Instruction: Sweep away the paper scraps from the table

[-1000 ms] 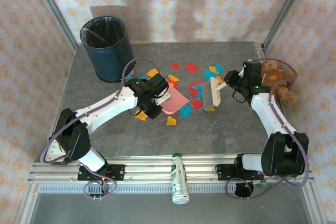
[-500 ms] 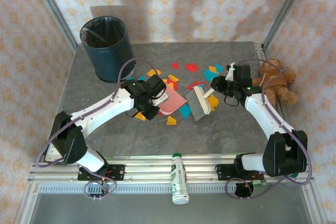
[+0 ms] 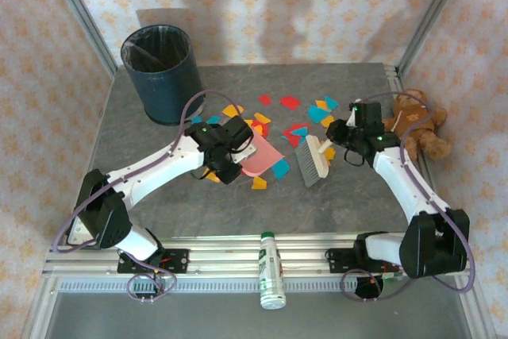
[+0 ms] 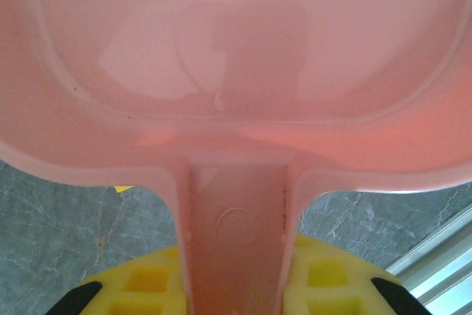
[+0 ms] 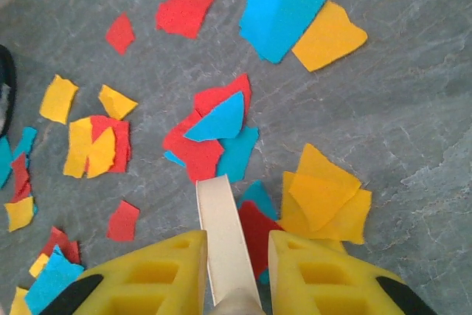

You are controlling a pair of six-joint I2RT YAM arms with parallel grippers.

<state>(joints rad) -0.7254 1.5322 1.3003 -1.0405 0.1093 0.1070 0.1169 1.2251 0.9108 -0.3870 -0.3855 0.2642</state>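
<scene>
**Holding brush and dustpan among the scraps**

You are gripping the pink dustpan [image 3: 264, 156] by its handle with your left gripper [image 3: 238, 152], and your right gripper [image 5: 234, 271] is clamping the brush [image 3: 311, 163] by its cream handle. The paper scraps [image 3: 295, 129] are lying on the table [image 3: 317, 204] between the two grippers and just ahead of the right one. They are showing as small, flat, torn pieces in red, orange-yellow and teal-blue, some overlapping.

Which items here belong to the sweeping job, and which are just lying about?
Job: small coloured paper scraps; dark grey stone-patterned table; pink plastic dustpan; cream-handled hand brush; dark blue round bin, likely for the scraps.
Lying about: brown teddy bear; white green-capped bottle on the front rail.
</scene>
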